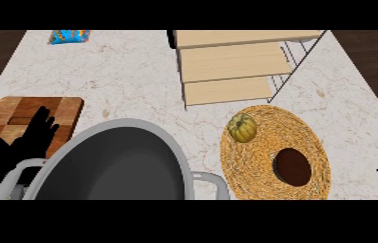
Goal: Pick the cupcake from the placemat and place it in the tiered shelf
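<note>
Sitting at five o'clock on the mat (251,164), the dark cupcake (292,166) looks light, soft and crumbly; best taken low round its sides, not by the top; left hand (37,129) rests open at nine o'clock, holding nothing; right hand is out of view; no writing is readable, even on the blue packet (70,36).

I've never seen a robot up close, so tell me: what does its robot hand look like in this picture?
Only the left robot hand shows, at the view's left edge: black all over, human-shaped, with slim fingers and a thumb. No cables, markings or sleeve are visible. The right one is out of view.
</note>
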You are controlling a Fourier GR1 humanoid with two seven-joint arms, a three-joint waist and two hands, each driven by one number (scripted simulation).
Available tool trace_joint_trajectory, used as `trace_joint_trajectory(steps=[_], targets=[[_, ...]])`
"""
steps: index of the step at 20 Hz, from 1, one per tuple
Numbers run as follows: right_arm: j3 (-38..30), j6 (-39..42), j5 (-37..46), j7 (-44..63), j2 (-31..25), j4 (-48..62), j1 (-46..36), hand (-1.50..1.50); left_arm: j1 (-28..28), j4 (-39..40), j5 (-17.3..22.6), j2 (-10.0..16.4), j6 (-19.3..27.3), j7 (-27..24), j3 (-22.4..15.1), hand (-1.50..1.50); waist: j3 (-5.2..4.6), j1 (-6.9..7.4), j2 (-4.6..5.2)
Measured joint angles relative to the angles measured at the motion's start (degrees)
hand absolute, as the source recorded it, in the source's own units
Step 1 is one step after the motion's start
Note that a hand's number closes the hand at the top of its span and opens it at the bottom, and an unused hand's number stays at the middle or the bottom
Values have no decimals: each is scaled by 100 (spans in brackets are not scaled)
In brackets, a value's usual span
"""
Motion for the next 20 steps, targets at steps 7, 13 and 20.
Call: trace_joint_trajectory(steps=[7, 13, 20], targets=[[-211, 808, -163, -166, -400, -1320, 1439, -150, -156, 185, -2, -69, -365, 165, -3, 0, -27, 157, 8], [-453, 848, -59, 807, -996, -2756, 2232, -150, -307, 311, -108, -126, -497, 211, -6, 0, -40, 295, 34], [-448, -23, 376, 2872, -1408, -3944, 2241, -150, -506, 481, -227, -194, -668, 235, -30, 0, -39, 479, 73]])
